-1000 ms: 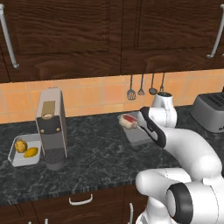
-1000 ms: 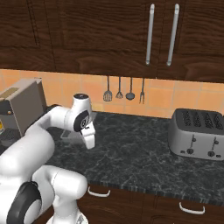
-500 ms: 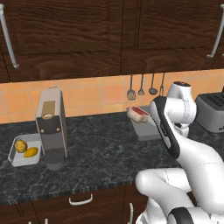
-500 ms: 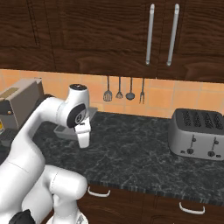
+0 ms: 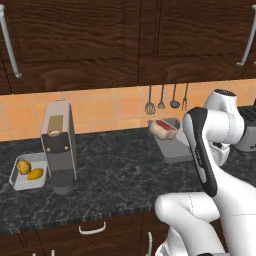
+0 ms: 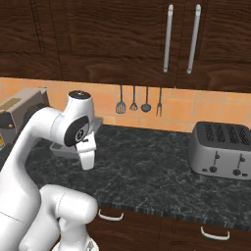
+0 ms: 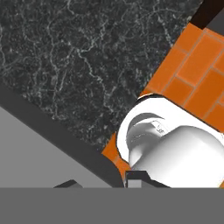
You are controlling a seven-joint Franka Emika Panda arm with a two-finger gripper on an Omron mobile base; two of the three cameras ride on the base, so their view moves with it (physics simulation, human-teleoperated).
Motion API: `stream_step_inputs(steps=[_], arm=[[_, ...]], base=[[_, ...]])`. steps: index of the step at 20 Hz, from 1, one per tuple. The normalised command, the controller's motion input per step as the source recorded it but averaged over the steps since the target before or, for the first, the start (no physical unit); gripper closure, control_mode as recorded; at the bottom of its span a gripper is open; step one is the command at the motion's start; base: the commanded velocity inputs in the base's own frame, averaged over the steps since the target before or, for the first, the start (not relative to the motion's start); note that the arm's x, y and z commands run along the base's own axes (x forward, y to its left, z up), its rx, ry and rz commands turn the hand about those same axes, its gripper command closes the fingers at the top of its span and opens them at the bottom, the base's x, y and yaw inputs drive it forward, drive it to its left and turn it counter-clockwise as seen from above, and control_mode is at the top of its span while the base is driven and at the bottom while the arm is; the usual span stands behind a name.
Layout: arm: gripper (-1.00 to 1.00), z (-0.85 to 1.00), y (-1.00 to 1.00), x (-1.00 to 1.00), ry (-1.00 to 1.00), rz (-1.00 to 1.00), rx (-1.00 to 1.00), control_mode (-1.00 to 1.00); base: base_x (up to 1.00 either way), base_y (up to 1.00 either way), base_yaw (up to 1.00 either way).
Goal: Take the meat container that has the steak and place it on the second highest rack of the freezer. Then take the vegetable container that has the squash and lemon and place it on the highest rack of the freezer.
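Note:
The meat container [image 5: 173,145], a grey tray with the red steak [image 5: 164,127] in it, hangs tilted above the counter near the tiled wall, right beside my forearm. In the right base view its grey wall [image 6: 62,146] shows behind my wrist. My gripper [image 7: 101,180] is shut on the meat container, whose grey side [image 7: 39,140] runs along the hand view's lower left. The vegetable container [image 5: 16,179] lies at the counter's far left with the squash [image 5: 23,166] and the lemon [image 5: 35,174] inside. The freezer and its racks are out of view.
A tall coffee machine [image 5: 59,146] stands next to the vegetable container. A toaster [image 6: 223,149] sits on the counter at the right. Kitchen utensils [image 6: 139,100] hang on the orange tiles, under dark wooden cabinets [image 5: 125,35].
My arm has risen and swung to the right, carrying the meat container up off the counter and back from the wall. The vegetable container has not moved.

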Motion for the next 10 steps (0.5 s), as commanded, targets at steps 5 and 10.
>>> stream_step_inputs(steps=[5, 10], arm=[[1.0, 0.36, 0.0, -0.17, 0.0, 0.0, 0.0, -1.0], [1.0, 0.21, 0.0, -0.39, -0.01, 0.0, 0.0, -1.0]], base=[[0.0, 0.0, 0.0], [0.0, 0.0, 0.0]])
